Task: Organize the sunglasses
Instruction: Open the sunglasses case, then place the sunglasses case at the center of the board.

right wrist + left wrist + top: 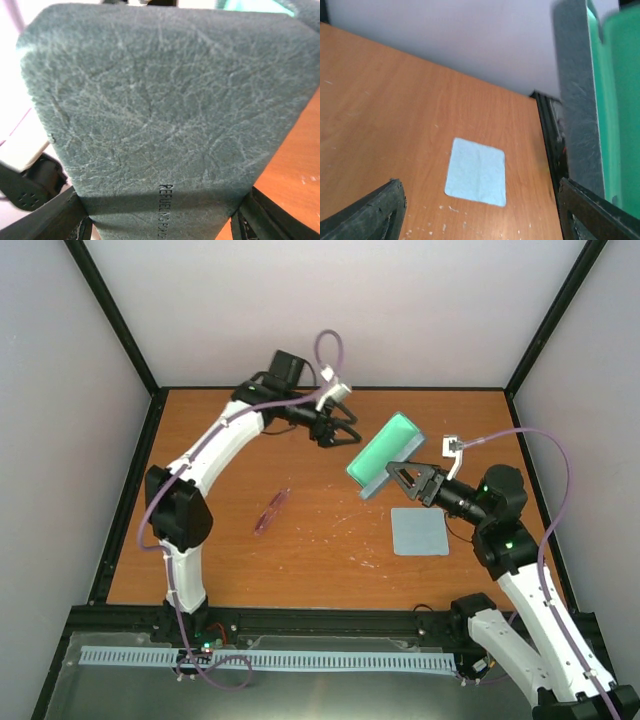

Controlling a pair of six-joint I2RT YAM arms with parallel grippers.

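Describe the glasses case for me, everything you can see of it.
The case is an oblong with rounded ends. Its outside is a grey-blue, creased, leather-like skin with small dark lettering printed near one end, and its inside is lined in bright green. It is open, with the green lining facing the top camera. It sits tilted and appears to be lifted off the table. The right claw grips it at the middle of one long side, and nothing else visibly touches it.
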